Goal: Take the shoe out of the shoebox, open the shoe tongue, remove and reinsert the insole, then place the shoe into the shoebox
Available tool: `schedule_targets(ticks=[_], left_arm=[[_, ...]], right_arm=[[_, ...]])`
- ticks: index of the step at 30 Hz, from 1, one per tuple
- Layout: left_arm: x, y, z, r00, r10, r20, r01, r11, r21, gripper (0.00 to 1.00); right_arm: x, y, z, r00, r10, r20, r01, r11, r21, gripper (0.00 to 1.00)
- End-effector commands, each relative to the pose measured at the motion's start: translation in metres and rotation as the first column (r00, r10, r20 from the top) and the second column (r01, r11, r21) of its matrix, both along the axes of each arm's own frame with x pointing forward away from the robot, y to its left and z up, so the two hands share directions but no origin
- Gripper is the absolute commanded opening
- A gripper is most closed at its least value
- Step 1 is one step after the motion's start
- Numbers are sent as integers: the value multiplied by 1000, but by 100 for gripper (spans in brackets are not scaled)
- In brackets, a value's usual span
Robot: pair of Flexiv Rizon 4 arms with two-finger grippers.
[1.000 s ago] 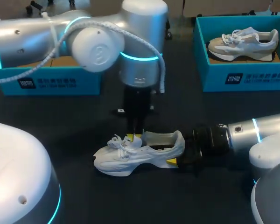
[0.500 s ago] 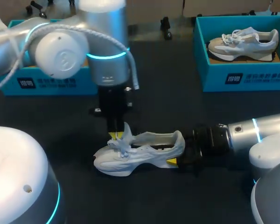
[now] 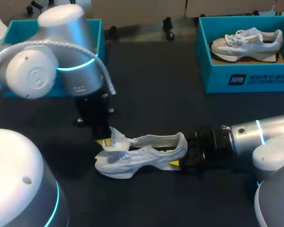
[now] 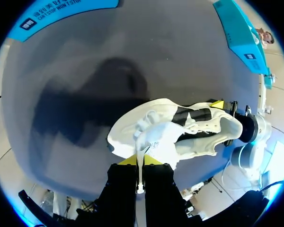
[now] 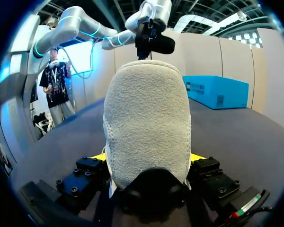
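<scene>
A white shoe (image 3: 146,156) lies on its sole on the dark table, toe pointing left. My left gripper (image 3: 104,141) comes down over the laces, shut on the shoe's tongue (image 3: 117,138), which stands lifted and bent toward the toe. In the left wrist view the thin tongue (image 4: 156,144) runs between the closed yellow tips of that gripper (image 4: 141,161). My right gripper (image 3: 181,154) holds the heel from the right, one finger on each side. In the right wrist view the grey heel (image 5: 146,118) fills the gap between the fingers of this gripper (image 5: 149,158).
A teal shoebox (image 3: 213,71) at the back right holds a second, grey-and-white shoe (image 3: 248,42). Another teal shoebox (image 3: 19,30) stands at the back left, partly hidden behind my left arm. Bare dark table lies between the boxes.
My left arm has moved left toward the toe, drawing the tongue up and forward out of the shoe's opening. The right arm and the shoe's heel have stayed put.
</scene>
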State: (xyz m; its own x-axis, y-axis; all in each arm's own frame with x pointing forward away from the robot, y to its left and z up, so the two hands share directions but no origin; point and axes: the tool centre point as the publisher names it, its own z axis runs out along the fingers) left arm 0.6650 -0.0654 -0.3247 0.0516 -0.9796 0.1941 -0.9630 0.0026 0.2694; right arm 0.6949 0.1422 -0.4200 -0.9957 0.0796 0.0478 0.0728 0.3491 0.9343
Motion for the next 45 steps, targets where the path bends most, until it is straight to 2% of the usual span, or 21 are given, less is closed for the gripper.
schedule_targets(ticks=[1,6,11,12,15,19,21,29,33,37,40,42,43,44,45], left_arm=[[-4,11,-5,999,34,13,-31,984,-173,0],[-7,17,-12,999,14,46,-7,989,-150,0],[-11,24,-22,998,-2,57,8,994,-107,8],[-11,26,-24,998,-5,60,11,995,-96,14],[-11,34,-25,998,-10,69,16,997,-81,44],[-6,43,-10,997,-24,72,31,995,-99,58],[-5,44,1,996,-39,85,48,992,-114,72],[-3,31,47,980,-138,142,157,979,-131,80],[0,15,67,963,-204,174,226,967,-118,78],[-3,0,85,918,-326,225,346,937,-53,75],[-5,-8,99,877,-422,230,439,898,-25,79],[-6,-15,107,847,-483,221,499,867,-19,66],[-7,-17,110,830,-513,221,528,849,-10,47],[-8,-21,112,820,-524,230,540,842,-4,36],[-10,-24,115,791,-568,229,582,813,8,7]], right_arm=[[0,0,-2,1000,-2,2,2,1000,0,0],[0,0,-2,1000,-2,2,2,1000,0,0],[0,0,-2,1000,-2,2,2,1000,0,0],[0,0,-2,1000,-2,2,2,1000,0,0],[0,0,-2,1000,-2,2,2,1000,0,0],[0,0,-2,1000,-2,2,2,1000,0,0],[0,0,-2,1000,-2,2,2,1000,0,0],[0,0,-2,1000,-2,2,2,1000,0,0],[0,0,-2,1000,-2,2,2,1000,0,0],[0,0,-2,1000,-2,2,2,1000,0,0],[0,0,-2,1000,-2,2,2,1000,0,0],[0,0,-2,1000,-2,2,2,1000,0,0],[0,0,-2,1000,-2,2,2,1000,0,0],[0,0,-2,1000,-2,2,2,1000,0,0],[0,0,-2,1000,-2,2,2,1000,0,0]])
